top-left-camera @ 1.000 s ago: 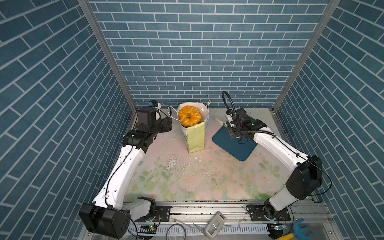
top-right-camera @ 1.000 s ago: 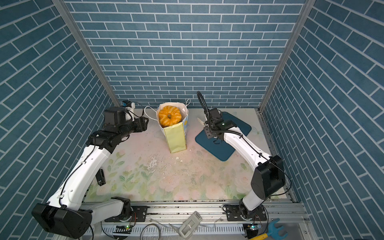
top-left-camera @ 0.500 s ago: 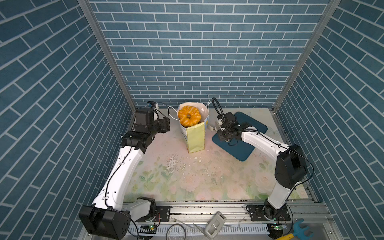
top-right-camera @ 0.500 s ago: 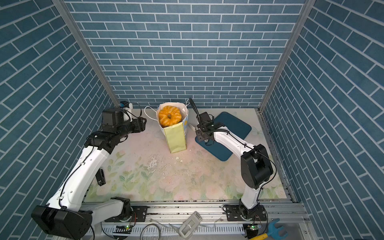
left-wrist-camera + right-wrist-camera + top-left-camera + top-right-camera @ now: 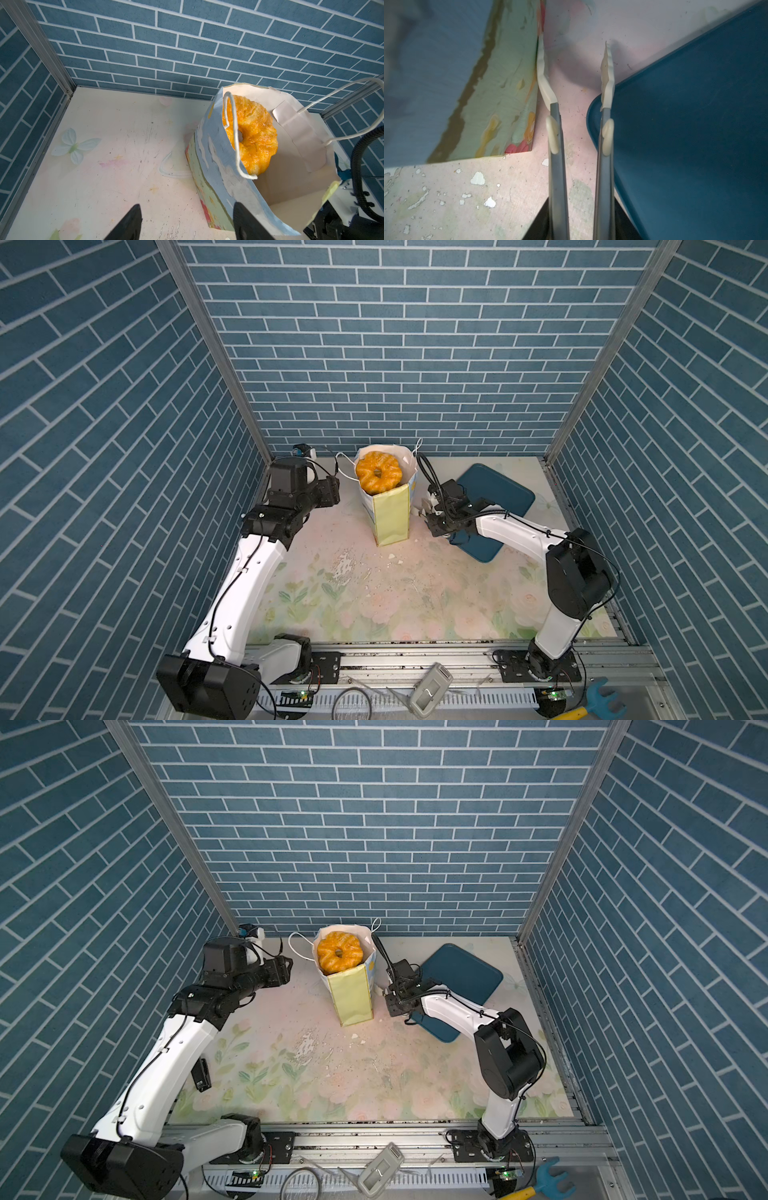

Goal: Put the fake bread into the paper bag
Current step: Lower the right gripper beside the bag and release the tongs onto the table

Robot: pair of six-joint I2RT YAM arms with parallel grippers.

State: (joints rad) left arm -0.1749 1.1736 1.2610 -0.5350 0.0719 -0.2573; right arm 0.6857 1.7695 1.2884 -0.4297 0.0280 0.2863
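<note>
Fake bread point(image 5: 378, 477) is being seen as one glossy ring lodged in the mouth of the paper bag point(image 5: 391, 516), which is standing upright near the middle of the back edge of the table point(image 5: 374, 597); in the left wrist view the fake bread point(image 5: 256, 135) is being propped on edge against the bag's blue side wall, with white paper bare beside it; anything deeper is being hidden. The dark blue tray point(image 5: 505, 489), toward the back right corner, is being shown bare, so the task is being judged close to done.

The tongs point(image 5: 557, 166) are being gripped by the right gripper point(image 5: 581, 222), clamped on their metal arms; their cream tips are standing apart with nothing between them, low in the gap between bag and tray; one tip is lying just beside the bag's corner edge, and contact cannot be told. The bread is therefore lying above those tips and toward the back left.

The left gripper point(image 5: 186, 205), jaws apart and empty, is being held just beside the blue wall, on the side toward the table's left edge; it is being judged nearer the mouth in height. Any settling push is being judged to need delivery from above, down the bag's upright long axis; a sideways nudge could tip the bag.
</note>
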